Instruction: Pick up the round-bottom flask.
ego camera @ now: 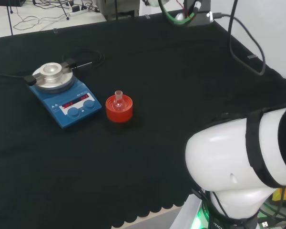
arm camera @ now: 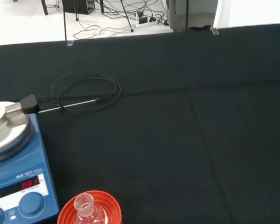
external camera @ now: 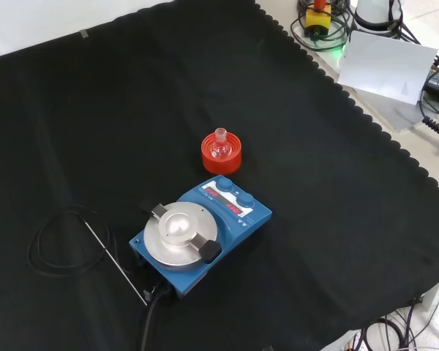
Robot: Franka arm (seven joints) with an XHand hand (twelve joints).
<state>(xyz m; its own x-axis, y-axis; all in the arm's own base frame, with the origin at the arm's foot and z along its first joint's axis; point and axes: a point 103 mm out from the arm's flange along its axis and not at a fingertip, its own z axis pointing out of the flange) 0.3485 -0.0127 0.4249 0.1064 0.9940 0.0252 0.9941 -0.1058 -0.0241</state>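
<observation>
Black cloth [ego camera: 181,95] covers the whole bench, its scalloped edge showing along the near side in the head view and along the right in the front view. Next in bulk is the arm's white link [ego camera: 238,162], standing at the lower right of the head view with a black strap round it. Whether the hand's fingers are straight or curled cannot be told from these pictures.

On the cloth sits a blue magnetic stirrer hotplate [external camera: 201,234] with a round silver top plate [external camera: 179,234], two blue knobs and red displays on its front face. A black cable [external camera: 55,241] lies coiled on the cloth to its left in the front view, with a thin metal probe rod [external camera: 117,263] running beside it.

Just beside the hotplate's knob side, close to it but apart, stands a red ribbed ring stand [ego camera: 119,108]. The round-bottom flask [ego camera: 118,100], small and of clear glass, sits upright in that ring with its short neck pointing up; in the front view it is just above the hotplate, near the middle of the cloth. In the wrist view its neck rises from the red ring beside the blue housing.
</observation>
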